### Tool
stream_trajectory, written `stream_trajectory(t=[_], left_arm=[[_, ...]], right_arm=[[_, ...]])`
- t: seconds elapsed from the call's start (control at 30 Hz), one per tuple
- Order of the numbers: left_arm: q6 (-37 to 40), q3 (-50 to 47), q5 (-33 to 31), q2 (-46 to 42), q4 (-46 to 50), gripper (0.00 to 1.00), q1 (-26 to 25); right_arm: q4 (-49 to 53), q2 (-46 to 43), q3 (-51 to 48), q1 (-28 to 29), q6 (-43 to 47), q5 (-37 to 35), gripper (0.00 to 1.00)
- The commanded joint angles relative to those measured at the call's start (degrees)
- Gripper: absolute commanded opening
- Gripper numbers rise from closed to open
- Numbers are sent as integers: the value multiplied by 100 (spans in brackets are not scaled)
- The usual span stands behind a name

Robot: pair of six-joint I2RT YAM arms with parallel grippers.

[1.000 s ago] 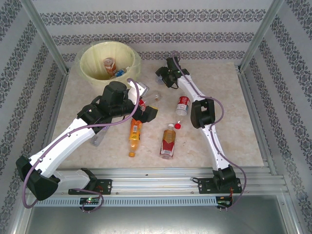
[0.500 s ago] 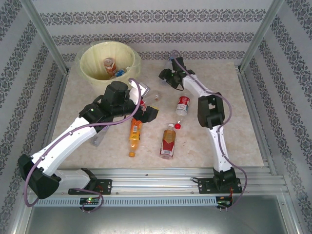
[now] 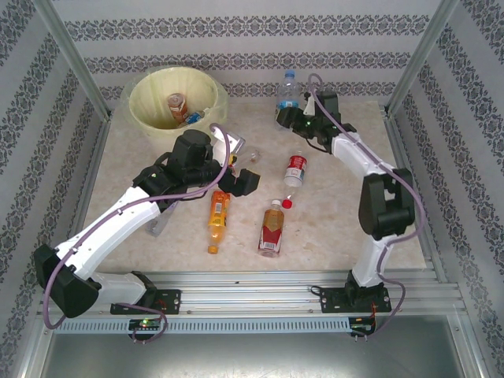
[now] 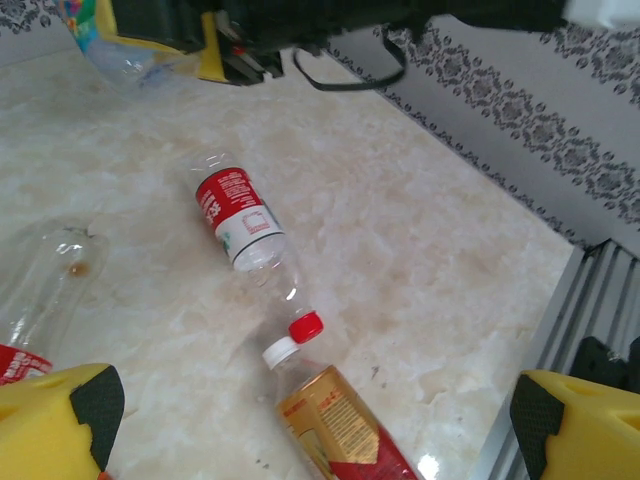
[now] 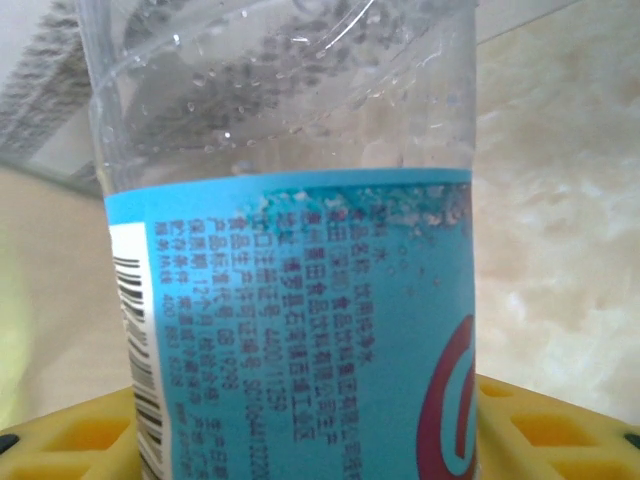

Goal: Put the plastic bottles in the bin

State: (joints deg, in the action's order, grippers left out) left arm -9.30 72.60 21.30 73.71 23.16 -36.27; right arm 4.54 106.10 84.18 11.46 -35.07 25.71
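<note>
1. The right gripper (image 3: 290,116) is closed down on a clear blue-labelled bottle (image 5: 300,330). Its yellow pads (image 5: 545,420) sit on either side of the label. From overhead the bottle is held up at about 1 o'clock over the table (image 3: 354,213), close to the far wall. Its base is off the surface.
2. The left gripper (image 4: 320,415) is spread as wide as it goes. Its yellow fingertips (image 4: 60,415) are far apart and it grasps nothing, hovering over the table's centre.
3. The bin (image 3: 142,87) sits at 11 o'clock in the far-left corner, with two binned bottles (image 3: 177,105) lying inside.
4. Five bottles lie loose on the table:
   - A red-labelled bottle (image 4: 245,225) lies at 3 o'clock from the left gripper.
   - An amber bottle (image 3: 272,228) lies at 5 o'clock, its white cap just beside the red cap of the red-labelled bottle.
   - An orange bottle (image 3: 218,216) lies at 6 o'clock.
   - A clear bottle (image 4: 40,290) lies partly under the left gripper, and another partly under the left arm.
5. The left arm's wrist sits at 6 o'clock from the bin, near its rim.
6. A second ago the right gripper was nearer 12 o'clock. It has since risen, lifting the bottle, and more of the bottle now shows. The left arm and the loose bottles lie as before.
</note>
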Motion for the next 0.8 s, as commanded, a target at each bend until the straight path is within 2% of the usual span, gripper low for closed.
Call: stream_trajectory(t=[0.0,0.23,0.43,0.63,0.77], left_arm=[[-647,63,327,96,-604,100,40],[-1642,-227,531,387,-2009,100,41],[-2200,-255,740,727,-2953,100,49],[-2598,-211,959,1019,-3653,100,50],[-2779,-169,1026,1157,-3859,100,50]], right_arm=[[-577,-814,-807,3,415,621,61],[-664,-2559,-2328,-23,518,1487,61],[-808,-3751,-3307,-74,217,2211,62],[-985,-4469,-3839,-43,-93,2751,62],[-1077,-4736,-4010,25,-236,2856,62]])
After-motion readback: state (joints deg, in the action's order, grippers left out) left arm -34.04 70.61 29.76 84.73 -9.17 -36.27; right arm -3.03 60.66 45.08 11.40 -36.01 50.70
